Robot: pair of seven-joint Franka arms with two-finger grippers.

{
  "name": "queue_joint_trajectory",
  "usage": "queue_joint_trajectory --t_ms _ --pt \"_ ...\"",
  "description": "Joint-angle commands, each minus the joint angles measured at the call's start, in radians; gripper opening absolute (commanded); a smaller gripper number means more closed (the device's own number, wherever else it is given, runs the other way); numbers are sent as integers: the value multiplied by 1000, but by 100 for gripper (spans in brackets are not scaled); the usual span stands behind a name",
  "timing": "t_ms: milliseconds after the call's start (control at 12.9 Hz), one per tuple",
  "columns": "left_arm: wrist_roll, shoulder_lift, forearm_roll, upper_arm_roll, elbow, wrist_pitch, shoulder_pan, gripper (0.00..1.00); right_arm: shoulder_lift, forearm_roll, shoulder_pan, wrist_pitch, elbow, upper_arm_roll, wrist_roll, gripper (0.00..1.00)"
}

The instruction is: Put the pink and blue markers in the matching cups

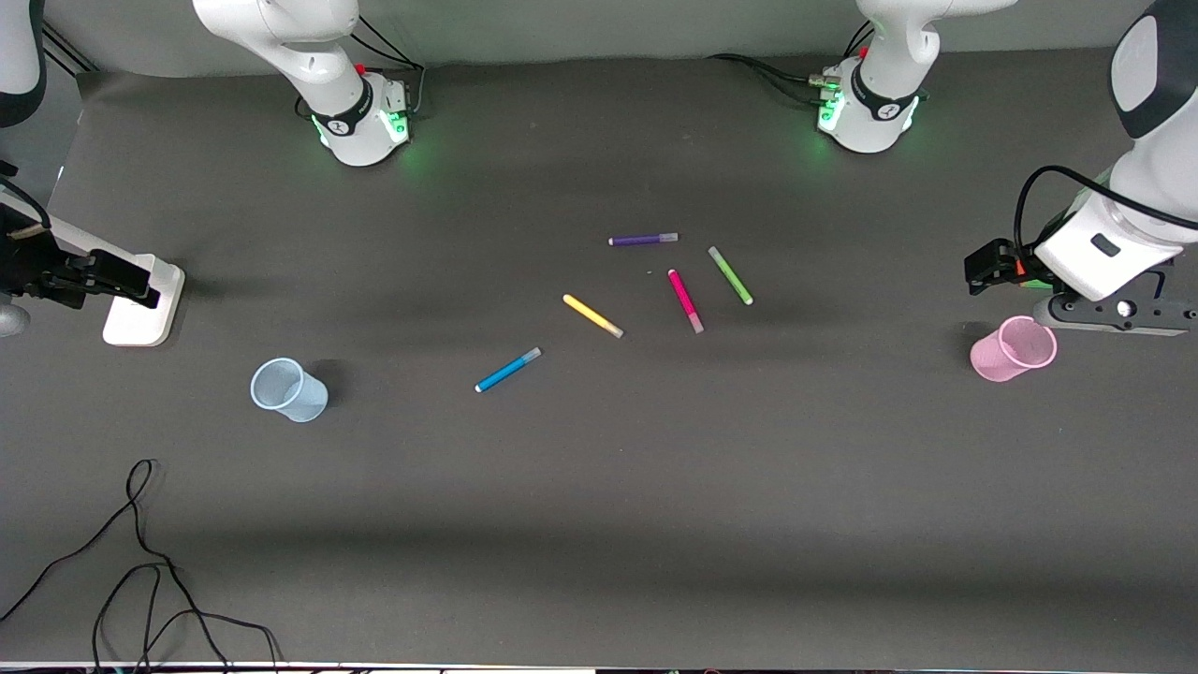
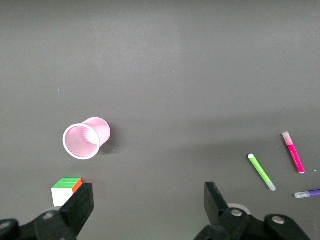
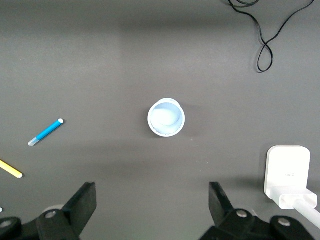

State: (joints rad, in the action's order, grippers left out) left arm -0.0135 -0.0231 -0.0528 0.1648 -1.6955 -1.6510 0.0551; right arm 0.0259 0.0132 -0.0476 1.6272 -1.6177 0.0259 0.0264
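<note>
The pink marker [image 1: 685, 300] [image 2: 294, 152] and the blue marker [image 1: 507, 370] [image 3: 46, 132] lie flat near the table's middle, the blue one nearer the front camera. The pink cup [image 1: 1014, 348] [image 2: 86, 139] stands upright at the left arm's end, and the pale blue cup [image 1: 288, 389] [image 3: 166, 117] stands upright toward the right arm's end. My left gripper [image 2: 148, 202] hangs open and empty in the air beside the pink cup. Over the right arm's end of the table my right gripper [image 3: 152, 200] is open too, with nothing between its fingers.
Purple [image 1: 643, 240], green [image 1: 730, 275] and yellow [image 1: 592, 316] pens lie around the pink marker. A small colour cube [image 2: 66, 190] sits by the pink cup. A white adapter [image 1: 140, 309] and a black cable [image 1: 140, 562] are at the right arm's end.
</note>
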Motion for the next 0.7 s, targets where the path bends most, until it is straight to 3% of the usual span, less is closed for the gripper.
queue_joint_trajectory --t_ms 0,618 --pt "21 20 11 -1 -21 5 8 97 -14 -15 5 -3 1 3 -11 100" --pt "9 22 16 -1 -24 29 5 98 -6 -12 8 -4 7 3 -13 100"
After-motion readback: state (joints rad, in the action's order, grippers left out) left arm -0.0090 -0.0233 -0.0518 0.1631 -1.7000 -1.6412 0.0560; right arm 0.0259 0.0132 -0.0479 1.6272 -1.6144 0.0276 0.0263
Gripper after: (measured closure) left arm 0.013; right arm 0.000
